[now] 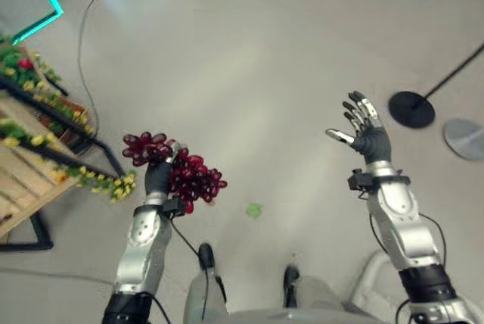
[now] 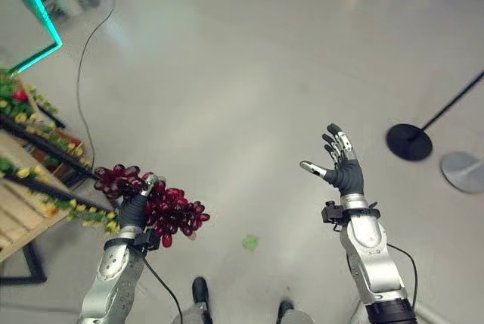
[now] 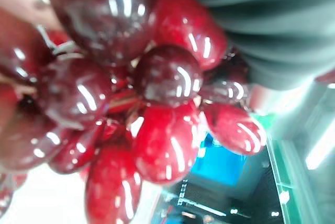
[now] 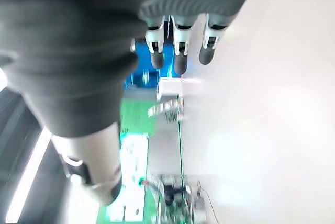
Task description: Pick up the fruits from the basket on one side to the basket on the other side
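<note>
A: Left hand point(image 1: 158, 176) raised over the grey floor point(image 1: 249, 59), fingers curled round a bunch of dark red grapes point(image 1: 178, 169). Clear of any surface, held aloft.

B: Orientation of bunch?

A: Long axis roughly level, slanting a little: one end toward the wooden rack point(image 1: 26, 180) on the left, other end drooping lower toward the middle, just right of the wrist. Hand clasped near the centre of the bunch. In left wrist view, glossy berries point(image 3: 167, 140) packed close against the dark ribbed cover.

B: Right hand?

A: Right hand point(image 1: 367, 131) raised, well apart from the grapes, fingers spread and straight, thumb out to the side, holding nothing. Confirmed in right wrist view: fingers point(image 4: 179, 51) extended in a row.

B: Surroundings?

A: Rack trimmed with yellow flowers point(image 1: 106, 182) along its edges. Small green scrap point(image 1: 253, 209) on the floor between the arms. Black round stand base point(image 1: 411, 108) with a slanted pole at far right, grey disc point(image 1: 463, 138) beside it.
</note>
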